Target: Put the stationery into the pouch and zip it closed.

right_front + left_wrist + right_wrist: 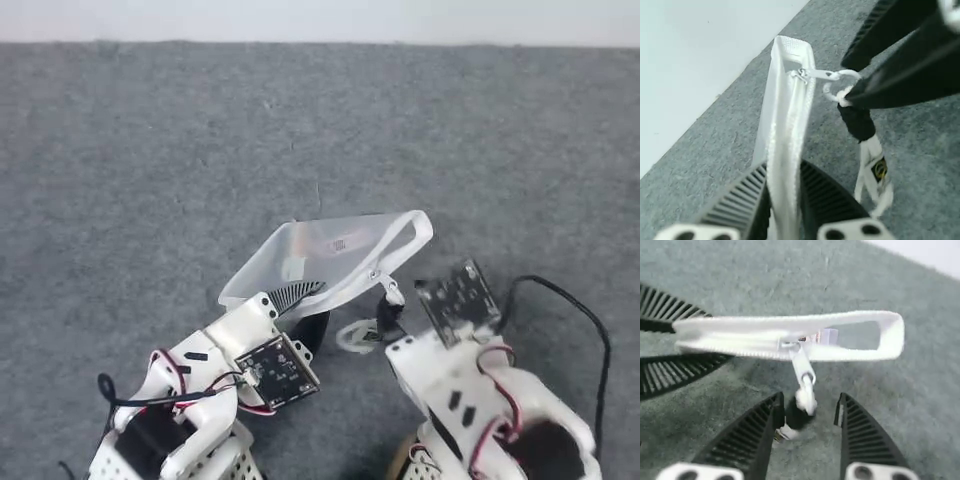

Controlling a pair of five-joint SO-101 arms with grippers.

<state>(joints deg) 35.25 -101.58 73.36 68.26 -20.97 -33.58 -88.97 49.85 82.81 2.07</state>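
- Left claw clamped on the 7 o'clock end of the pouch; pouch on edge over grey mat, toward 6 o'clock.
- Right claw parted; zipper pull hangs between its 2 fingers, ungripped.
- Pouch label: print unreadable.

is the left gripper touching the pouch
Touching. In the left wrist view the pouch's edge is pinched between the left gripper's two fingers, with no gap on either side.

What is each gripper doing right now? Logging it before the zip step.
Left gripper: shut on the edge of the translucent white pouch.
Right gripper: open, straddling the silver metal zipper pull.
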